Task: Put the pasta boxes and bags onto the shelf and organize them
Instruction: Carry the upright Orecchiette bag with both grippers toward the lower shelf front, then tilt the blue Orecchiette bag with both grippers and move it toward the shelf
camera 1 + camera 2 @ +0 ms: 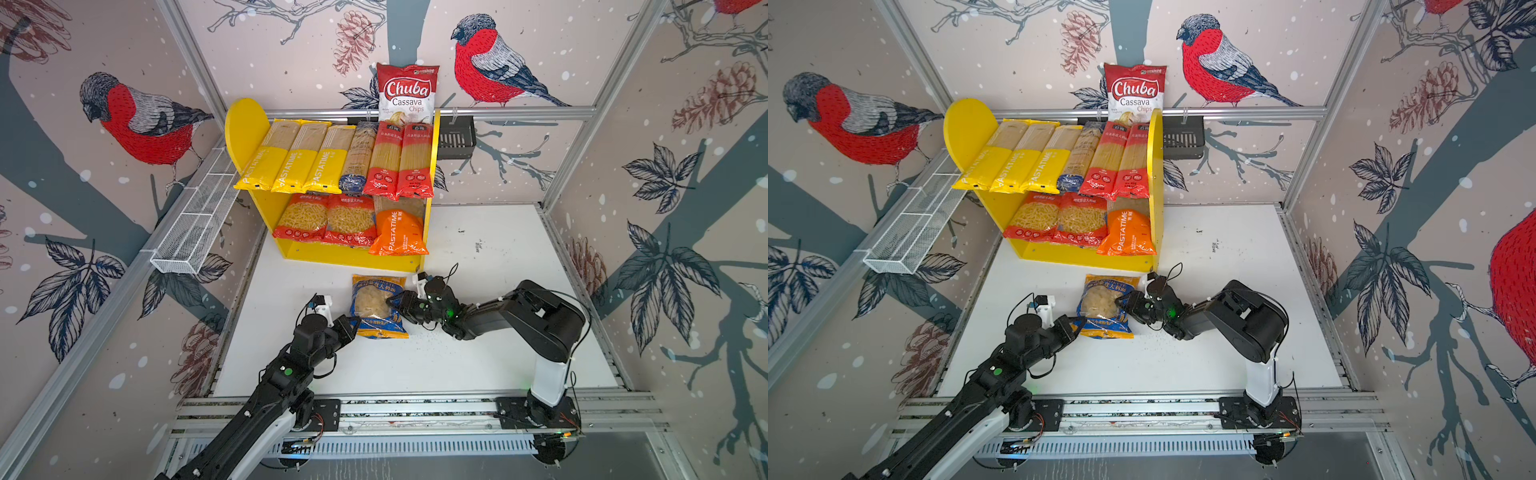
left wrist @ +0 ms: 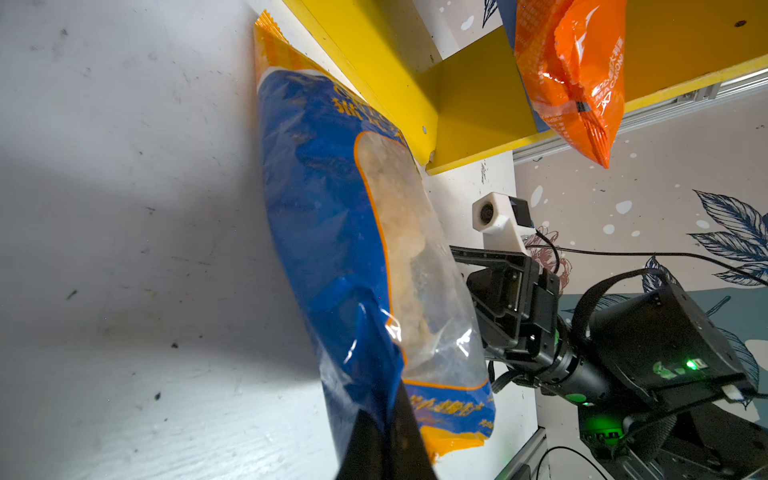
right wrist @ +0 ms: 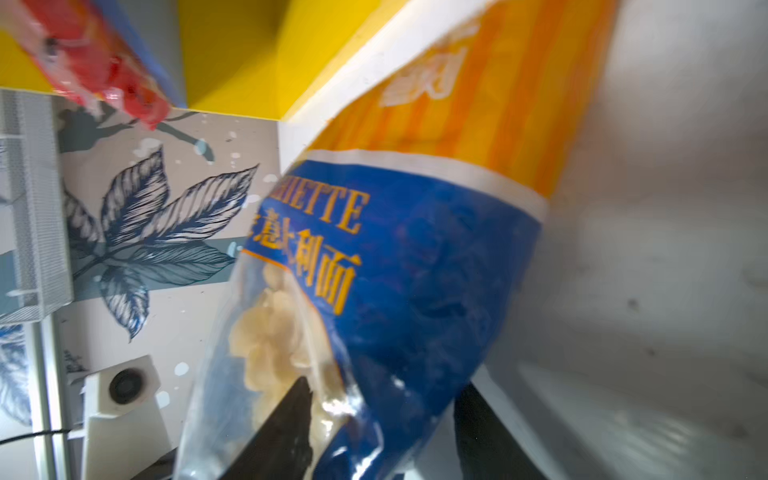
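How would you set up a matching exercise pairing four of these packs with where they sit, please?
Things:
1. yellow PASTATIME packs
2. orange PASTATIME bag
3. blue-orange pasta bag
4. Chuba Cassava Chips bag

Places:
a. in front of the shelf
b. upper tier, left end
c. lower tier, right end
d. behind the shelf, by the back wall

Pairs: 1-b, 2-c, 3-a, 4-d.

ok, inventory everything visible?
shelf: 1, yellow, rear
PASTATIME packs: 3, yellow, upper left
blue-label pack: 1, clear, upper middle
spaghetti packs: 2, red, upper right
macaroni bags: 2, red, lower left
orange bag: 1, orange, lower right
blue bag: 1, blue, table
chips: 1, red-white, behind shelf
slotted basket: 1, black, back rail
mesh basket: 1, white, left wall
left tool: 1, black, shut on blue bag
right tool: 1, black, astride blue bag, grip unclear
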Controlling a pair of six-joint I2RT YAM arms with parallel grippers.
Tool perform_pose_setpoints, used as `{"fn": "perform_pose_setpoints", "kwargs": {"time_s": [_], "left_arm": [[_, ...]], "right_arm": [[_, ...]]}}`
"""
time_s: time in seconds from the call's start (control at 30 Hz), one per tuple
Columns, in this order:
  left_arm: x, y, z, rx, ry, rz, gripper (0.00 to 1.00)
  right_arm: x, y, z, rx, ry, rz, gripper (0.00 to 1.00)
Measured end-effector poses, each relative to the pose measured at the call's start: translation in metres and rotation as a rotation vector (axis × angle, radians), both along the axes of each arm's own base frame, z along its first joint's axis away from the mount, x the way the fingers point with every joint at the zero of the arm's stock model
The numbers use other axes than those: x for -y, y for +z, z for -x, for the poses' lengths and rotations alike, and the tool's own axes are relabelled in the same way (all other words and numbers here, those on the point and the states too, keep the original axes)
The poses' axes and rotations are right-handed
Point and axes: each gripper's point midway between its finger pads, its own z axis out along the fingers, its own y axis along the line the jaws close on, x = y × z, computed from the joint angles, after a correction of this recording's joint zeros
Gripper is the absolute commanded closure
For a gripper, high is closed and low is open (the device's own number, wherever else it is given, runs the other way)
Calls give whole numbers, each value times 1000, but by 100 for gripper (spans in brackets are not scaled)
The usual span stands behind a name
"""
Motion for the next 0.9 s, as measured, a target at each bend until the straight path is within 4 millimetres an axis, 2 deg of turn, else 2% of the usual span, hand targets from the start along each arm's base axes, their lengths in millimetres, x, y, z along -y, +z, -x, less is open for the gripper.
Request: {"fn": "perform_pose_setpoints", "kwargs": {"time_s": [0.13,0.23,0.57,0.9], "left_arm": [[1,7,-2,14,-8,-13,100],[3,16,-5,29,-19,-25,100],[2,44,-7,106,-49,-76,100],[0,46,-3,107,-75,-129,100]], "right_arm": [[0,13,-1,41,-15,-71,77],[2,23,-5,79,-39,-110,82],[3,60,-16,194,-101,-198,88],[8,100,-28,357,-187,-307,92]]}}
